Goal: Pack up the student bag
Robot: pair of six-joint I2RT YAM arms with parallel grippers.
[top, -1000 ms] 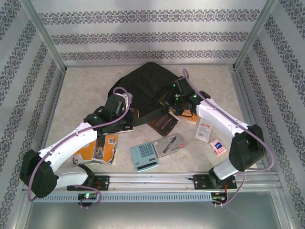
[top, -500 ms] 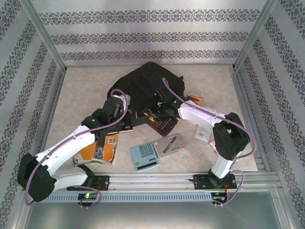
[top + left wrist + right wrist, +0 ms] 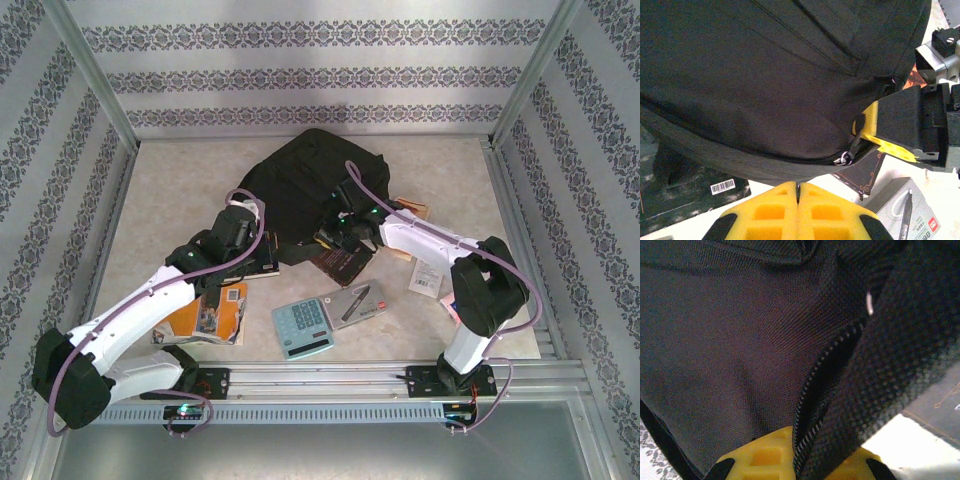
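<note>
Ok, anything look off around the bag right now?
Nothing damaged or spilled. The bag lies slumped on the table; the calculator and orange booklet lie askew outside it, unpacked.

Overhead faces down; wrist views hug student bag (image 3: 765, 75).

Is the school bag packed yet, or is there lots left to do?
Nothing looks packed yet. The right pincer is pinching the student bag by its zipper edge; the left pincer is shut beside it, empty. The calculator, orange book, grey box and white packet lie outside on the table.
</note>
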